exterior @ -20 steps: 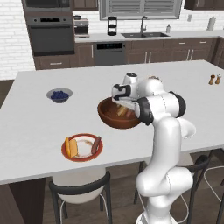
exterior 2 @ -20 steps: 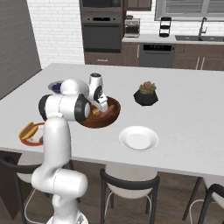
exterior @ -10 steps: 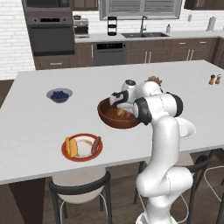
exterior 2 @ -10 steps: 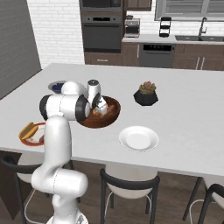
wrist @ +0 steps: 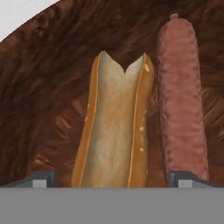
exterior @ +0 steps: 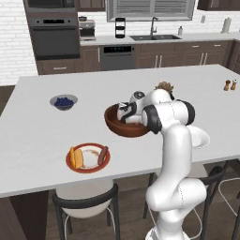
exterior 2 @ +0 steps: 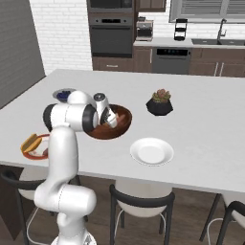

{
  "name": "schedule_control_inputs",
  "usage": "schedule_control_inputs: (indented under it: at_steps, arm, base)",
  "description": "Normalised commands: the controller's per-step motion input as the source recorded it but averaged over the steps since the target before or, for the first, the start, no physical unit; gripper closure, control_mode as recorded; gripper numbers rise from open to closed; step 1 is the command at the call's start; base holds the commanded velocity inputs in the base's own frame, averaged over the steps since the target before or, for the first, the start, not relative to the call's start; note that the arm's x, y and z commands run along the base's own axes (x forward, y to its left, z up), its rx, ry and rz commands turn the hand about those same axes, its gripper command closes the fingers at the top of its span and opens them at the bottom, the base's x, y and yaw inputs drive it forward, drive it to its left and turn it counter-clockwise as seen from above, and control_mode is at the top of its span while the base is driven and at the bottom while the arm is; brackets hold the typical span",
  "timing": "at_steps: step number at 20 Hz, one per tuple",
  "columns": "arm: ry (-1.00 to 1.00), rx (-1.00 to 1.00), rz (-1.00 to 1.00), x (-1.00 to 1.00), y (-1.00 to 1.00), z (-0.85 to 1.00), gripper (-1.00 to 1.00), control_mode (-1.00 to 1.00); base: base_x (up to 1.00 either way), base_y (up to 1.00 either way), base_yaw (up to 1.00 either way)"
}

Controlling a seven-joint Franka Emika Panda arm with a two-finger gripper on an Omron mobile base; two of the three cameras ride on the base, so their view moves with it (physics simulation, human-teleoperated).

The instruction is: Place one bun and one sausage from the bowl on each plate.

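Hand view, bottom to top: my gripper hangs with jaws spread wide, empty, astride the bun; the sausage lies just right, both in the bowl. Step in hand, by my judgement: second bun pickup. Next: descend, close, carry to the plain white plate, lower centre of the right base view.

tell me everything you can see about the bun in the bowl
The bun is a long hot-dog roll, golden-brown crust, split along its top to show pale crumb, notched at its far end. It lies on the floor of the dark wooden bowl, beside a reddish sausage, seemingly touching it. The open gripper straddles its near end, fingertips clear of it.
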Motion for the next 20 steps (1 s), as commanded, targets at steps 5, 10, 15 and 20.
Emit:
schedule_control_inputs:
  at_steps: [5,10,15,20]
  arm:
    - [0.14,0.0,0.0,0.53,0.0,-0.01,-1.0,-1.0]
    - [0.22,0.0,0.0,0.19,0.03,-0.31,-1.0,-1.0]
    - [0.13,-0.03,0.0,-0.05,0.13,-0.92,-1.0,-1.0]
    - [0.01,-0.01,0.0,-0.14,0.02,-0.91,1.0,-1.0]
  base:
    - [0.0,0.0,0.0]
    - [0.0,0.0,0.0]
    - [0.0,0.0,0.0]
    - [0.0,0.0,0.0]
